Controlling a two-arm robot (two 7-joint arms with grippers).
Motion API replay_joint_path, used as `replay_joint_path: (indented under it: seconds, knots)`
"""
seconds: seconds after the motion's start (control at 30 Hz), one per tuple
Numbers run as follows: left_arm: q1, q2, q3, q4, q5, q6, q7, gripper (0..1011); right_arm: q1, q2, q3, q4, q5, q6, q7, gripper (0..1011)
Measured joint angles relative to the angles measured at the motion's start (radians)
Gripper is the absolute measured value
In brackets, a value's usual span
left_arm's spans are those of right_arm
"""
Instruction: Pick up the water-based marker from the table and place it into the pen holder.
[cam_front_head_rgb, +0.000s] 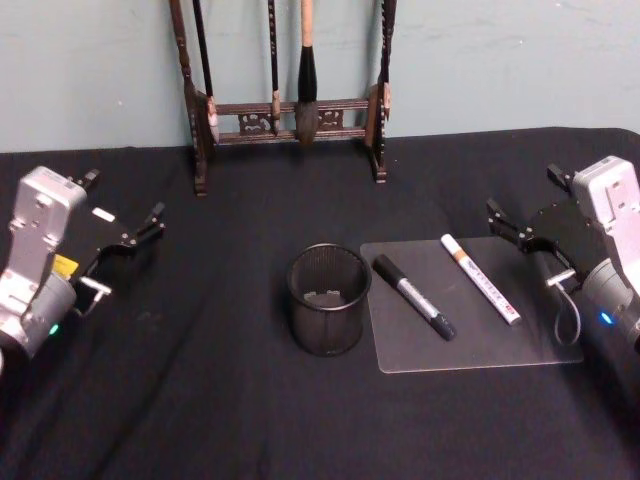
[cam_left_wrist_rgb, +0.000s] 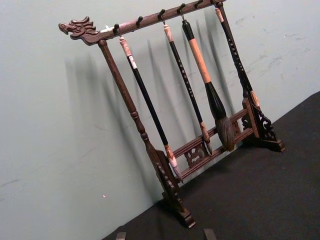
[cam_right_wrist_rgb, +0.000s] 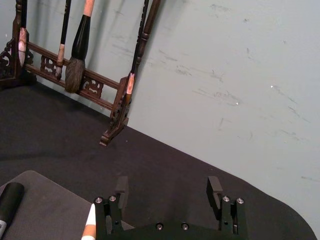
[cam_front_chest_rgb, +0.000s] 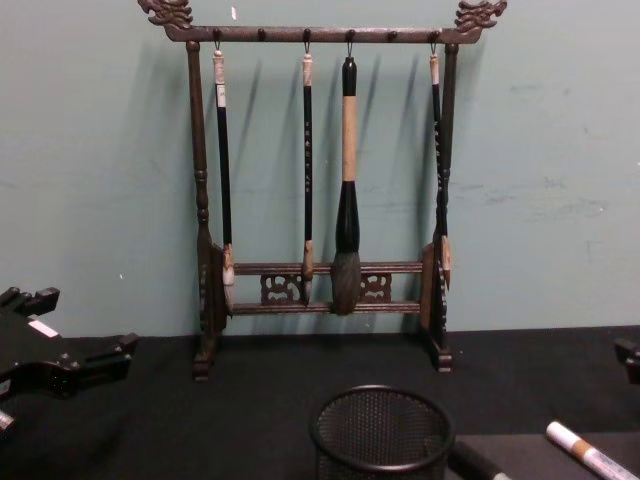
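Right claw (cam_front_head_rgb: 510, 228) hangs open beside the mat (cam_front_head_rgb: 470, 340), clearly the nearer arm. Water-based marker (cam_front_head_rgb: 414, 297), the black one I'd judge, lies diagonally there, between claw and pen holder (cam_front_head_rgb: 329, 300); left claw (cam_front_head_rgb: 128, 250) open, parked.

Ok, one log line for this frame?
left gripper: open, far left | right gripper: open, beside mat | black-capped marker, white marker: on mat | pen holder: upright, no marker inside

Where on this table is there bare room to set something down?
Bare cloth lies between the left gripper and the holder, and from the holder back to the rack. The mat, right of the holder, is crowded by two markers.
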Motion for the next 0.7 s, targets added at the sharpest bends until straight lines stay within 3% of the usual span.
replay_joint_path:
  seconds: [0.7]
  knots:
    - [0.0,0.0,0.0,0.0,0.0,0.0,0.0,1001,0.0,0.0,0.0,0.0,0.0,0.0,0.0,1000]
